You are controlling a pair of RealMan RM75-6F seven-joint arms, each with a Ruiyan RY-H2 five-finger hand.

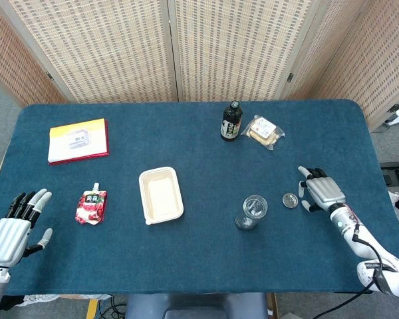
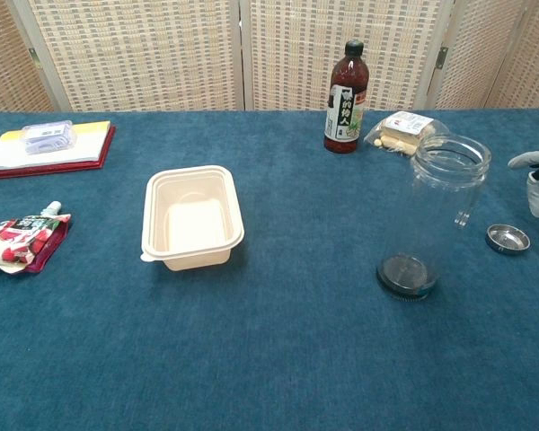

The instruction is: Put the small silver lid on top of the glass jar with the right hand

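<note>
The small silver lid (image 1: 290, 200) (image 2: 508, 238) lies flat on the blue cloth, just right of the empty glass jar (image 1: 252, 212) (image 2: 436, 215), which stands upright and uncovered. My right hand (image 1: 319, 190) (image 2: 538, 175) hovers a little to the right of the lid with fingers apart, holding nothing; only its fingertips show at the chest view's right edge. My left hand (image 1: 14, 223) hovers open at the table's front left corner, far from both objects.
A cream plastic tray (image 1: 161, 195) sits mid-table. A dark sauce bottle (image 1: 231, 121) and a wrapped snack (image 1: 264, 131) stand behind the jar. A red pouch (image 1: 91, 206) and a red-edged book (image 1: 78, 140) lie on the left.
</note>
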